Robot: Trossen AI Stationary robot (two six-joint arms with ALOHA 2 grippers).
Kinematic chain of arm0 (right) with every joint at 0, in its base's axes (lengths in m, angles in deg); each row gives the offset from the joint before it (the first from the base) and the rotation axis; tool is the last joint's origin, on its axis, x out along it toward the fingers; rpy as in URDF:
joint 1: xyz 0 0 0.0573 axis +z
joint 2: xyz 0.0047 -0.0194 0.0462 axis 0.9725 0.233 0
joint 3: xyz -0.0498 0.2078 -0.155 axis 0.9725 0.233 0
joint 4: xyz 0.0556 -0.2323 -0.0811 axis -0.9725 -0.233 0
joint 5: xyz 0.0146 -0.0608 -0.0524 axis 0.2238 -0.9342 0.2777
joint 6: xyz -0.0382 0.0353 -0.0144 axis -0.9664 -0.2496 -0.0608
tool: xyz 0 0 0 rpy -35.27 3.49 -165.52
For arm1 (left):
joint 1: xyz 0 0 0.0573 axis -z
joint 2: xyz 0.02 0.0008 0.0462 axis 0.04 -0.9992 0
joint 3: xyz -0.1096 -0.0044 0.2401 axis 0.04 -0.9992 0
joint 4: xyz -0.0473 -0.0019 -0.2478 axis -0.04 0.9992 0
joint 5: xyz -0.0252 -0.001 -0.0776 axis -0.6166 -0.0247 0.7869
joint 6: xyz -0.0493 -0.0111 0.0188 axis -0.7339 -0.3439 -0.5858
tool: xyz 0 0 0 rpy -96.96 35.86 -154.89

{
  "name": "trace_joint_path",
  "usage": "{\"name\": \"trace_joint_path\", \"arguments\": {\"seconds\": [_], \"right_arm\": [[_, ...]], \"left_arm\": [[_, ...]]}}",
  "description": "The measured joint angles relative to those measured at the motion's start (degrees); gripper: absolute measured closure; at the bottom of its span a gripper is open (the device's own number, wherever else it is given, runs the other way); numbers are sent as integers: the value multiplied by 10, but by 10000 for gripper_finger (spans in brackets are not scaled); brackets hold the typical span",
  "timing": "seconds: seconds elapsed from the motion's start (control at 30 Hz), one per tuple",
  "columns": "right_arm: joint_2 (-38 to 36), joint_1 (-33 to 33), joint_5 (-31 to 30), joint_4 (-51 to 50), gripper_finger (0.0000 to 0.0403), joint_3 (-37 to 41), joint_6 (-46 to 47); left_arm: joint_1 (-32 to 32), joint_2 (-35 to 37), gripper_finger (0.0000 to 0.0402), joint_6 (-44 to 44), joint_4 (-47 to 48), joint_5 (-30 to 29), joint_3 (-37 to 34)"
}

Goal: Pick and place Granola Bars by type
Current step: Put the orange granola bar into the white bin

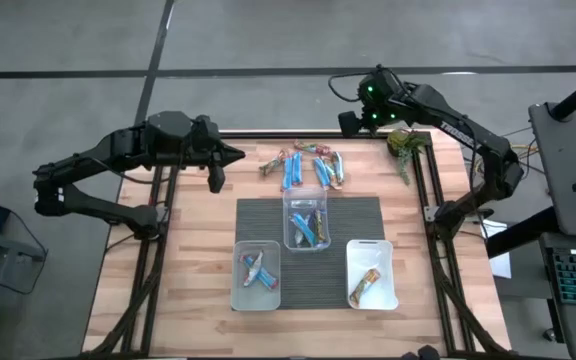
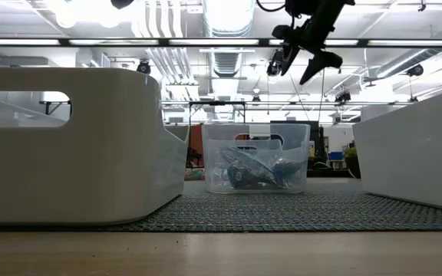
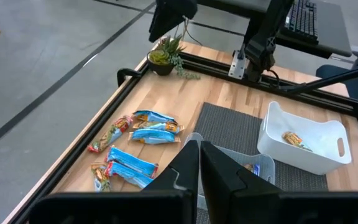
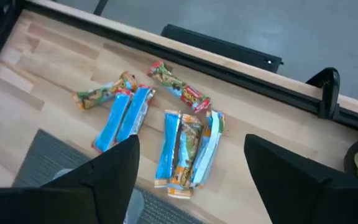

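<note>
Near edge of the table: one grey tub and one white tub, left tub with blue bars, right tub with one tan bar. Clear tub mid-mat holds more. Loose Granola Bars are scattered at far edge. Left gripper is shut, empty, at far left. Right gripper is raised over the loose bars, spread wide, empty.
</note>
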Motion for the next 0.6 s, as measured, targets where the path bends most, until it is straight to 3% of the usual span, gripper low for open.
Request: {"name": "trace_joint_path", "arguments": {"seconds": [0.2, 0.6], "right_arm": [[35, -22, 1, -15, 134, -66, 5], [156, -34, 2, -184, 149, -276, 5]], "left_arm": [[0, -2, 401, 0, 0, -1, 0], [0, -2, 401, -15, -1, -1, 0]]}}
